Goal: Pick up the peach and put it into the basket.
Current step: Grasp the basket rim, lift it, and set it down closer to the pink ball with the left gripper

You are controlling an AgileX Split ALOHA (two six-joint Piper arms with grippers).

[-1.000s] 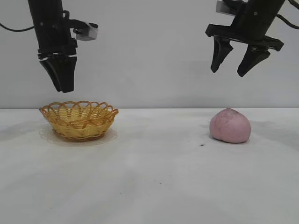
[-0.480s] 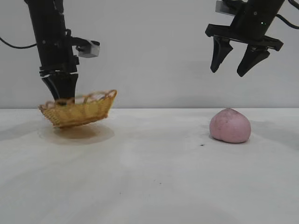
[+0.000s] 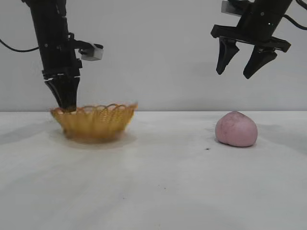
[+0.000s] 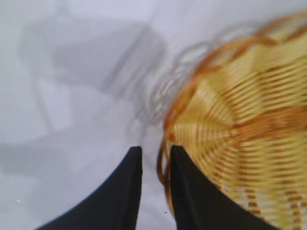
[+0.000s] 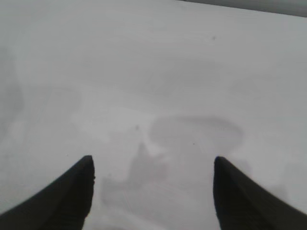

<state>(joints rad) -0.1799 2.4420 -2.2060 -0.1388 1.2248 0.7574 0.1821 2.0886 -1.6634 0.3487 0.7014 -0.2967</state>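
Observation:
The yellow-orange wicker basket (image 3: 94, 122) sits on the white table at the left. My left gripper (image 3: 65, 106) is down at the basket's left edge and shut on the looped rim. In the left wrist view the rim (image 4: 163, 167) runs between the two black fingers of my left gripper (image 4: 154, 152), and the weave (image 4: 235, 143) fills the side. The pink-mauve peach (image 3: 236, 129) lies on the table at the right. My right gripper (image 3: 233, 75) hangs open and empty high above the peach. The right wrist view shows its gripper (image 5: 152, 160) over bare table; the peach is out of that view.
A white table (image 3: 158, 182) under a plain grey wall. A small dark speck (image 3: 207, 149) lies on the table left of the peach. Bare table lies between basket and peach.
My left gripper came down from above the basket and closed on its left rim. The basket tipped, then slid a little to the right. The right arm and the peach stayed still.

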